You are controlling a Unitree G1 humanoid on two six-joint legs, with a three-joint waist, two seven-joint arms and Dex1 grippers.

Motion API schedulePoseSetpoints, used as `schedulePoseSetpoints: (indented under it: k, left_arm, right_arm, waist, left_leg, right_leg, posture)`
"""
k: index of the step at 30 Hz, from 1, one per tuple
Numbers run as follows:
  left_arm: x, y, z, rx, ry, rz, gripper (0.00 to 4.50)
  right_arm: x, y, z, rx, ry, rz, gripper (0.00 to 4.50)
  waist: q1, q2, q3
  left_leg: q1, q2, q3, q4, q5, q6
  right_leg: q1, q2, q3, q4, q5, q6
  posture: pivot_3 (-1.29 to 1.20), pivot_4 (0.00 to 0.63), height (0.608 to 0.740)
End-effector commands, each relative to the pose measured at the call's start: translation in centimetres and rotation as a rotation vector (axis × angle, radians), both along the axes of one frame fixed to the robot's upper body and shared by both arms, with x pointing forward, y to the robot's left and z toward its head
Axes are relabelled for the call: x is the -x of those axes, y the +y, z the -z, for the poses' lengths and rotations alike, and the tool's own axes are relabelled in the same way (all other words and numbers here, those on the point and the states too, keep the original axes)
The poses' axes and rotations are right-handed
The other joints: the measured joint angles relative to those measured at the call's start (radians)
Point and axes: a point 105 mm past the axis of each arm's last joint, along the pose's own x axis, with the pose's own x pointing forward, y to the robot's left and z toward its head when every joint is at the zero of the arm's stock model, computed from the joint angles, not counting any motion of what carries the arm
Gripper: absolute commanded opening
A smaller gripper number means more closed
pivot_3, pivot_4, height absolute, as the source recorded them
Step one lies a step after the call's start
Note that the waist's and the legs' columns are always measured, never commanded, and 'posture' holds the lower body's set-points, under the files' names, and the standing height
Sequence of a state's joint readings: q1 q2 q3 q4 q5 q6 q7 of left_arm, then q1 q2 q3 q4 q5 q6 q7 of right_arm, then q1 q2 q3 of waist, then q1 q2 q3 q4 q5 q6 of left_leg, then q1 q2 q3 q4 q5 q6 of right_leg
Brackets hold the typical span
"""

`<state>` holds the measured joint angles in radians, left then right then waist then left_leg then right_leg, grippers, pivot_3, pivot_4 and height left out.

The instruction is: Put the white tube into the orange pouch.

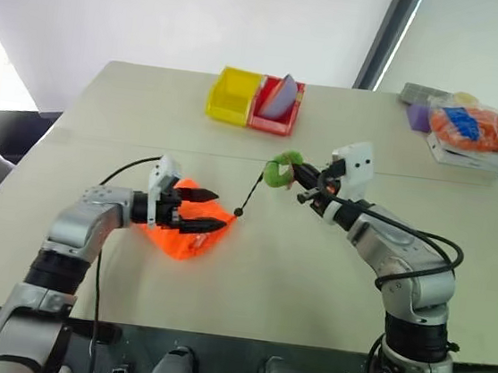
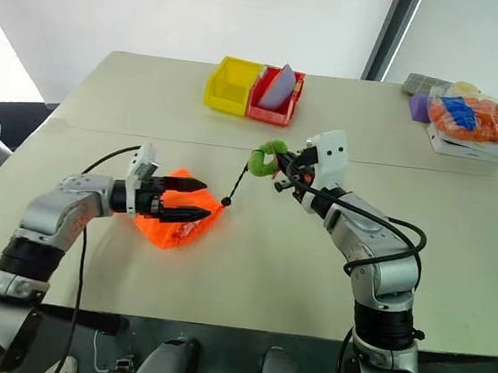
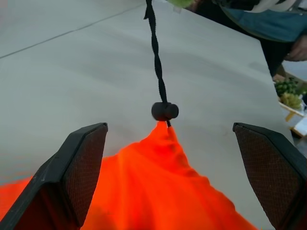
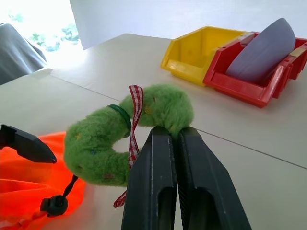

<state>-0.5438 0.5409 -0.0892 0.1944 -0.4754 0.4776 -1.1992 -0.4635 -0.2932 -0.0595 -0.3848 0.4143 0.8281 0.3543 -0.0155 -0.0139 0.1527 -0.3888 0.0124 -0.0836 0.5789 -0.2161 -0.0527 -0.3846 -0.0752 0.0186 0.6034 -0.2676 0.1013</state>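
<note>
Near the bench's front-left, my left gripper (image 2: 195, 201) has jaws wide over the orange pouch (image 2: 173, 223), limp and light; I'd pinch its gathered mouth; farther off, my right gripper (image 1: 303, 182) is clamped on the green ring (image 1: 280, 168); white tube unseen.

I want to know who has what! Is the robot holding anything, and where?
The right end effector pinches the fuzzy green ring on the orange pouch's cord. The left end effector holds nothing.

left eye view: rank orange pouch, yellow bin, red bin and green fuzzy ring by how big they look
1. orange pouch, partly hidden by the left fingers
2. yellow bin and red bin look alike, and they sit farther off, so unsure against the pouch
3. green fuzzy ring, smallest
</note>
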Motion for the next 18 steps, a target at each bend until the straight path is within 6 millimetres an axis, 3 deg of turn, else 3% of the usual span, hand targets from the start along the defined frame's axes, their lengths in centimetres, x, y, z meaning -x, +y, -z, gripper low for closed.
schedulePoseSetpoints:
  k: [1, 10, 18]
  left_arm:
    - [-0.8, -1.0, -0.4, 0.002, -0.014, 0.036, 4.47]
    - [-1.6, -2.0, -0.7, 0.049, 0.048, 0.108, 4.47]
    - [-1.2, -2.1, -0.1, 0.028, 0.092, 0.156, 4.47]
  right_arm:
    - [0.1, 0.4, -1.4, -0.008, -0.057, -0.012, 0.00]
    - [0.1, 0.3, -1.3, 0.004, -0.060, 0.003, 0.00]
    - [0.8, -2.2, -0.5, -0.010, -0.074, 0.050, 0.00]
  waist:
    - [0.001, 0.000, 0.000]
    - [-0.004, 0.000, 0.000]
    - [-0.001, 0.000, 0.000]
  left_leg:
    - [0.000, 0.000, 0.000, 0.000, 0.000, 0.000]
    - [0.000, 0.001, 0.000, 0.000, 0.000, 0.000]
    - [0.000, 0.002, -0.001, 0.001, 0.000, 0.000]
  right_leg:
    - [0.000, 0.000, 0.000, 0.000, 0.000, 0.000]
    - [-0.002, 0.002, 0.001, 0.003, 0.002, 0.003]
    - [-0.004, 0.004, 0.001, 0.009, 0.000, 0.001]
  posture:
    - [0.00, 0.150, 0.740]
    - [0.00, 0.150, 0.740]
    - [0.00, 0.150, 0.740]
